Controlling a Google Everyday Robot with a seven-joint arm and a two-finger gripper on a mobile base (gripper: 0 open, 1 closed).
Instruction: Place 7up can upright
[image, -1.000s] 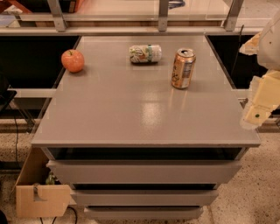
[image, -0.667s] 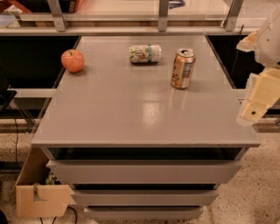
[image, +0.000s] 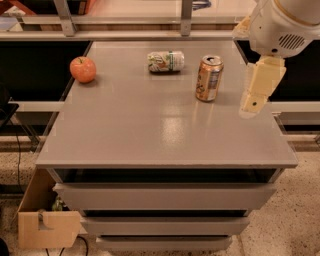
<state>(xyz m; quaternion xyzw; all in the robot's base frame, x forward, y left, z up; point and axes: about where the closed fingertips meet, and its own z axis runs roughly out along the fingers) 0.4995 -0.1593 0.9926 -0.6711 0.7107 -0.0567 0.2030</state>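
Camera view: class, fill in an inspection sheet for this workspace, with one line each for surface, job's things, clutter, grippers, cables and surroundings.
Surface: grey table top, level, holding three things.
Job's things: 7up can lying on its side near the far edge, not upright.
Clutter: orange-gold can standing upright to the right of it, apart; apple at the far left.
Grippers: the one gripper hangs over the table's right side, touching nothing.
Cables: dark cable at the left, running down to the floor.
Surroundings: drawers below the top; cardboard box at lower left; speckled floor.
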